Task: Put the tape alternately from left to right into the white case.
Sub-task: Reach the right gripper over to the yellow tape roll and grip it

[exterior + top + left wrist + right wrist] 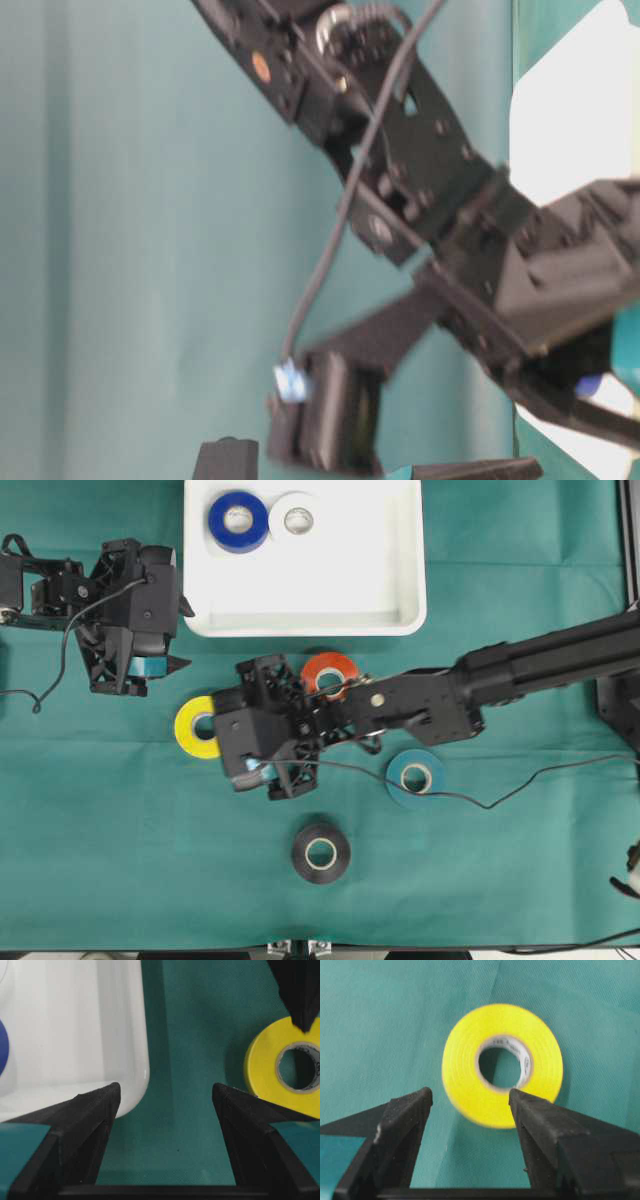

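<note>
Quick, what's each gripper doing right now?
Left gripper: open, holding nothing.
Right gripper: open, empty, yellow tape just ahead.

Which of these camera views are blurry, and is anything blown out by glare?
Table-level view: the right arm is motion-blurred and the white case is blown out. Right wrist view: the yellow tape has soft edges. Overhead and left wrist views are sharp, except for the blurred right arm in the overhead view.

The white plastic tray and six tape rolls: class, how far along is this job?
Done: the round blue tape roll and white roll lie in the shallow white plastic tray. In hand: the open right pincer nears the yellow roll. Left: yellow, red, teal, black.
</note>
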